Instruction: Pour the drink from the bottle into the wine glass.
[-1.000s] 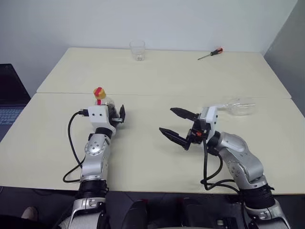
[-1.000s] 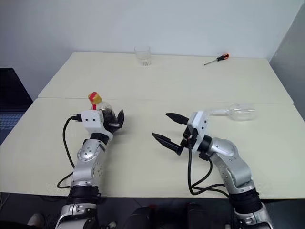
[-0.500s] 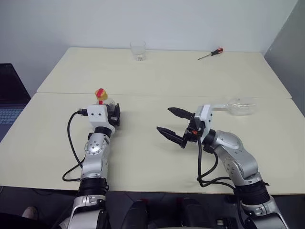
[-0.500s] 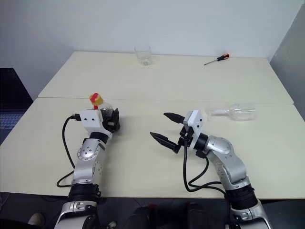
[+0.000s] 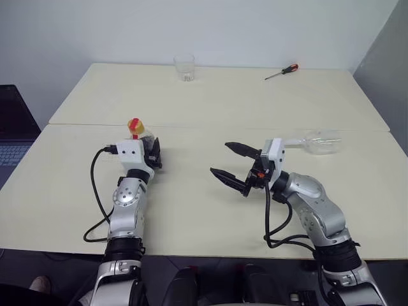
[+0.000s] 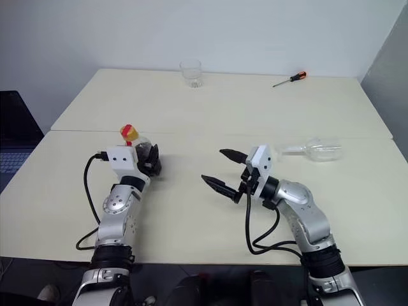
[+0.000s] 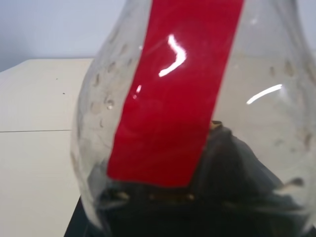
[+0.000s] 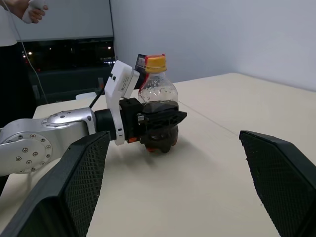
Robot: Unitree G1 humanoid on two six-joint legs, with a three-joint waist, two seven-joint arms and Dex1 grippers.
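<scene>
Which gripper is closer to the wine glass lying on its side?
Right. The right gripper hangs open a short way from the wine glass; the left gripper grips the bottle across the table.

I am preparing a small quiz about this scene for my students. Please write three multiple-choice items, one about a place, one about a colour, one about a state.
1. Where does the screwdriver lie?
A. at the far right of the table
B. beside the bottle
C. under the right gripper

2. What colour is the cap of the bottle?
A. blue
B. yellow
C. white

3. How is the wine glass now?
A. standing upright
B. held in the right gripper
C. lying on its side on the table

Key: 1 A, it lies far back on the right, away from both arms. 2 B, the right wrist view shows a yellow cap. 3 C, its bowl and stem lie flat beyond the open right gripper.
</scene>
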